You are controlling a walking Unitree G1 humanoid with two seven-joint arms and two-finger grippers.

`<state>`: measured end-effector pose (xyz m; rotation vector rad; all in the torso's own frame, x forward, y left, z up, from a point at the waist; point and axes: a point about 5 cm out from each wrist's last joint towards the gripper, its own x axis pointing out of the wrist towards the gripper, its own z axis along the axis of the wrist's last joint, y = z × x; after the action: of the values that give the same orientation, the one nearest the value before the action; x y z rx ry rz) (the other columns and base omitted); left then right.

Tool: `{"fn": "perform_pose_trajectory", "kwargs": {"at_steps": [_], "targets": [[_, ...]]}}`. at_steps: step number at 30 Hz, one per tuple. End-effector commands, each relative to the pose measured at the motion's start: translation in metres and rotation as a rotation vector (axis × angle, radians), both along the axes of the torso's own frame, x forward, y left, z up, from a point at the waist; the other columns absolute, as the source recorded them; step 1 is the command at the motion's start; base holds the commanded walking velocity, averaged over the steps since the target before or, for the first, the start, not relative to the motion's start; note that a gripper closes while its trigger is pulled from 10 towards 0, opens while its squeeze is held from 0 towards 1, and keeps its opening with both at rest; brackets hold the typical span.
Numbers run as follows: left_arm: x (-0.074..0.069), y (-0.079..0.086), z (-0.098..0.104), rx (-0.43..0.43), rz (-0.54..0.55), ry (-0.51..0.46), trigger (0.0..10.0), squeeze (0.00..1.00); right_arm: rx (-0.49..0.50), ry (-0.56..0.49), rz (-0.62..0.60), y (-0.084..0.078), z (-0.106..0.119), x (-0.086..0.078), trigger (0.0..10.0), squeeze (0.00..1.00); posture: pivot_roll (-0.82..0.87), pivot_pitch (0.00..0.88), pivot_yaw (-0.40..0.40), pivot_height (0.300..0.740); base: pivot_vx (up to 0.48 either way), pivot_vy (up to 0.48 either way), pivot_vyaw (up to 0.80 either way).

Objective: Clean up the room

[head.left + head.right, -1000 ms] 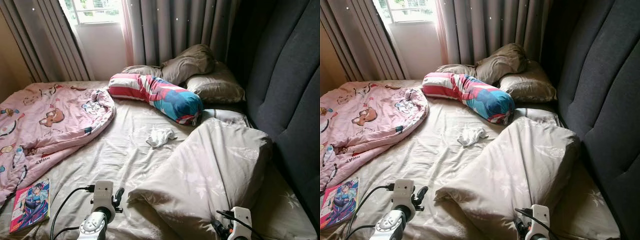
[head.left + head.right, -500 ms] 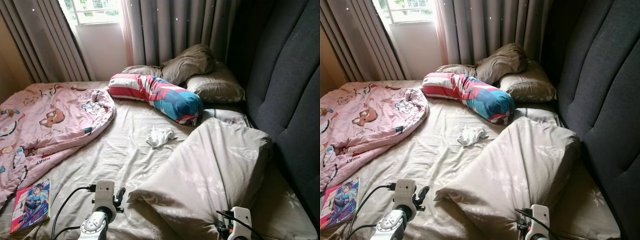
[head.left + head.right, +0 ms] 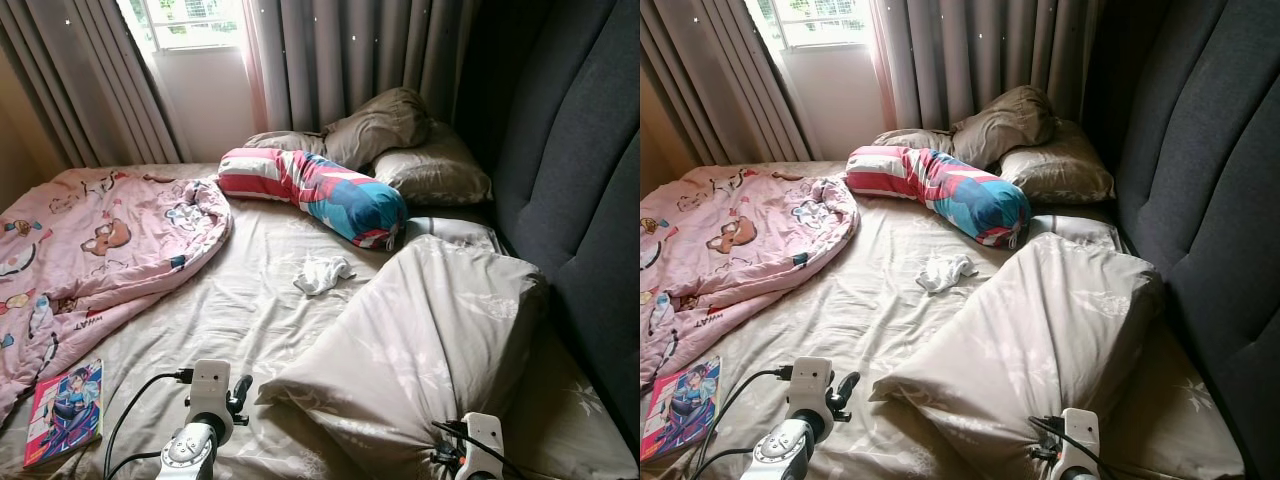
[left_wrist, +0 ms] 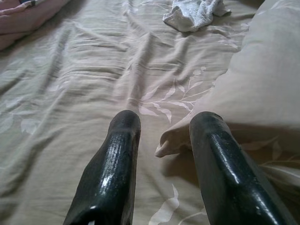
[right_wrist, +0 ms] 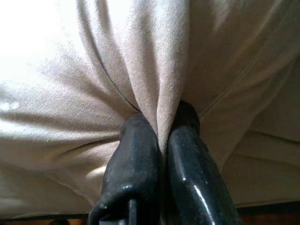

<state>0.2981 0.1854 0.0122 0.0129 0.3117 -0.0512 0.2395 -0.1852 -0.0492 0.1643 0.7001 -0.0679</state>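
Pinching fold of duvet [image 5: 154, 70] with right gripper [image 5: 161, 136]; left gripper [image 4: 164, 129] spread apart over sheet [image 4: 84, 84].

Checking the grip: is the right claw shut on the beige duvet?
Shut: the right claw pinches a fold of the beige duvet between its fingers.

On the bed ahead of the grippers lie one beige duvet [image 3: 430, 340], one pink cartoon blanket [image 3: 90, 250], one striped bolster [image 3: 315, 190], three beige pillows [image 3: 400, 150] stacked beyond it, one small white cloth [image 3: 320, 273], and one comic book [image 3: 62, 412] out beside the left gripper [image 4: 164, 136].
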Motion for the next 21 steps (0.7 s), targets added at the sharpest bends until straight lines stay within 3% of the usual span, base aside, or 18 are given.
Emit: {"fn": "perform_pose_trajectory", "kwargs": {"at_steps": [1,5,8,10,11,15,18,21], "targets": [[0.004,0.002,0.005,0.004,0.01,-0.013,10.0,0.0,-0.053,0.059,-0.054,-0.001,-0.009,-0.013,0.0,0.0,-0.07,0.0,0.065,0.646,0.0,0.0,0.0],[0.003,0.005,0.003,0.005,0.016,-0.008,10.0,0.0,-0.175,0.032,-0.268,-0.011,-0.007,-0.017,0.0,0.0,-0.08,0.0,0.066,0.646,0.0,0.0,0.0],[0.002,0.005,0.003,0.006,0.018,-0.005,10.0,0.0,-0.232,0.029,-0.325,-0.014,-0.006,-0.018,0.0,0.0,-0.07,0.0,0.065,0.646,0.0,0.0,0.0],[0.003,0.006,0.003,0.005,0.023,-0.005,10.0,0.0,-0.402,-0.124,-0.479,-0.071,0.041,0.021,0.0,0.0,-0.07,0.0,0.063,0.646,0.0,0.0,0.0],[0.003,0.006,0.003,0.005,0.023,-0.005,10.0,0.0,-0.402,-0.124,-0.479,-0.071,0.041,0.021,0.0,0.0,-0.07,0.0,0.063,0.646,0.0,0.0,0.0],[0.002,0.006,0.003,0.005,0.024,-0.003,10.0,0.0,-0.539,-0.214,-0.559,-0.096,0.065,0.03,0.0,0.0,-0.08,0.0,0.064,0.646,0.0,0.0,0.0],[0.002,0.006,0.003,0.005,0.025,-0.002,10.0,0.0,-0.621,-0.266,-0.566,-0.103,0.075,0.033,0.0,0.0,-0.08,0.0,0.066,0.646,0.0,0.0,0.0],[0.002,0.007,0.003,0.006,0.025,0.001,10.0,0.0,-0.764,-0.397,-0.634,-0.114,0.105,0.045,0.0,0.0,-0.08,0.0,0.066,0.646,0.0,0.0,0.0]]}}
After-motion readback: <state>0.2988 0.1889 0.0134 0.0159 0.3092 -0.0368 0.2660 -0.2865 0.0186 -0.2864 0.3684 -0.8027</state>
